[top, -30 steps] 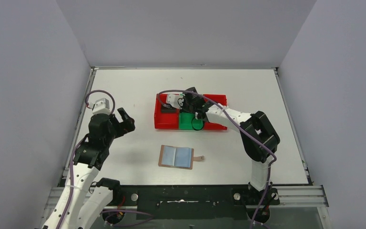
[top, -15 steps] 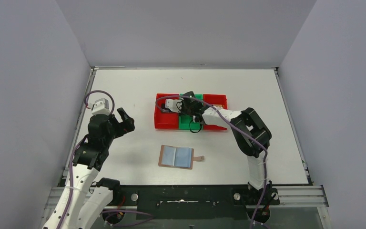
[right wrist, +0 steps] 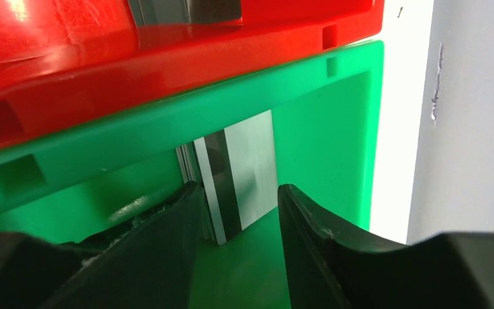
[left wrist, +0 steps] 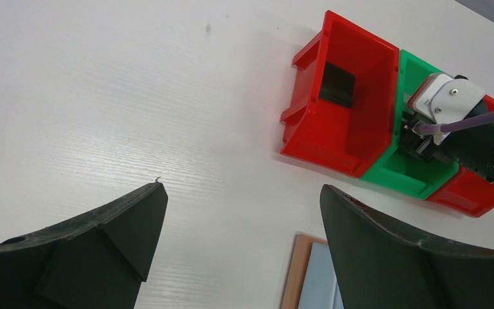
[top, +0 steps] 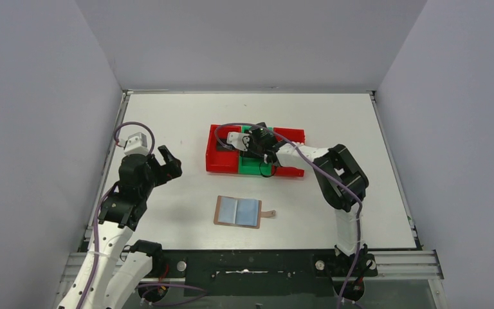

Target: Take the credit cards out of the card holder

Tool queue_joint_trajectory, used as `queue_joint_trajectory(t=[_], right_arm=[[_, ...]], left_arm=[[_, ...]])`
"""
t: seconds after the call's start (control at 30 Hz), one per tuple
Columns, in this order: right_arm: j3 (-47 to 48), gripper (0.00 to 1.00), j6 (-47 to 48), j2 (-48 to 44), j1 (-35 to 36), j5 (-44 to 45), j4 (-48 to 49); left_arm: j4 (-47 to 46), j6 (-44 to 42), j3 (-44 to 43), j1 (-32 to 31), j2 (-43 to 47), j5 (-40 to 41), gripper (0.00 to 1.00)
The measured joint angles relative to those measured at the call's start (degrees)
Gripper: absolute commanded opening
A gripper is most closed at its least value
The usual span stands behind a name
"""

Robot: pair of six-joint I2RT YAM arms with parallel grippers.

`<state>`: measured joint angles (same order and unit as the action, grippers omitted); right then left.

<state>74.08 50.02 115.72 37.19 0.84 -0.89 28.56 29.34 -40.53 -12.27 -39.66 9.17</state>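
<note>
The card holder (top: 238, 211) lies open on the table, tan with pale blue pockets, and its edge shows in the left wrist view (left wrist: 309, 277). My right gripper (top: 252, 149) is down inside the green bin (top: 252, 165). In the right wrist view it (right wrist: 238, 190) is open. A silver-grey credit card (right wrist: 251, 174) with a dark stripe stands on edge against the bin wall, just beyond the left finger and not clamped. A black credit card (left wrist: 338, 85) lies in the left red bin (left wrist: 354, 138). My left gripper (top: 170, 161) hangs open and empty over the left of the table (left wrist: 242, 188).
The red and green bins stand in a row at mid table, with a second red bin (top: 291, 136) on the right. A purple cable (top: 231, 126) loops over the bins. Grey walls enclose the white table (top: 167, 116) on three sides.
My right gripper has dipped lower into the green bin and its jaws have parted, letting go of the silver-grey card. The bins slid slightly left. The left arm has not moved.
</note>
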Motion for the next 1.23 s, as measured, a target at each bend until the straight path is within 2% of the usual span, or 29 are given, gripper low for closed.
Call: queue_joint_trajectory(t=[0.17, 0.33, 0.43, 0.5, 0.6, 0.7, 0.8, 0.93, 1.07, 1.23], right_arm=[[-1.2, 0.54, -2.8, -2.4, -0.1, -1.6, -0.2], [-5.2, 0.6, -7.1, -11.1, -0.4, -3.2, 2.3], [-8.8, 0.66, -11.3, -18.5, -0.4, -2.6, 6.8], [-12.3, 0.76, -15.2, -23.8, -0.4, -1.5, 10.3], [-19.6, 0.88, -24.4, -34.7, -0.4, 2.9, 14.0], [-25.6, 0.94, -35.0, -46.1, -0.5, 8.9, 13.8], [-30.1, 0.96, -46.7, -58.7, -0.6, 16.3, 9.4], [-32.6, 0.99, -59.7, -72.8, -1.2, 24.4, -1.1], [-33.4, 0.98, -66.5, -81.3, -1.5, 30.5, -10.6], [-33.4, 0.98, -72.5, -85.9, -1.5, 37.5, -21.6]], left_arm=[[0.0, 0.0, 0.0, 0.0, -0.4, 0.0, 0.91], [0.0, 0.0, 0.0, 0.0, -1.0, 0.0, 0.91], [0.0, 0.0, 0.0, 0.0, -1.4, 0.0, 0.92], [0.0, 0.0, 0.0, 0.0, -1.4, 0.3, 0.92], [0.0, 0.4, 0.0, 0.0, -1.4, 1.7, 0.92], [0.0, 1.1, 0.0, 0.0, -1.4, 3.6, 0.92], [0.0, 1.5, 0.0, 0.0, -1.4, 5.2, 0.93], [0.0, 1.5, 0.0, -0.5, -1.4, 7.3, 0.93], [0.0, 1.7, 0.0, -0.5, 0.0, 9.9, 0.93], [0.0, 2.4, 0.0, -0.5, 2.8, 13.2, 0.93]])
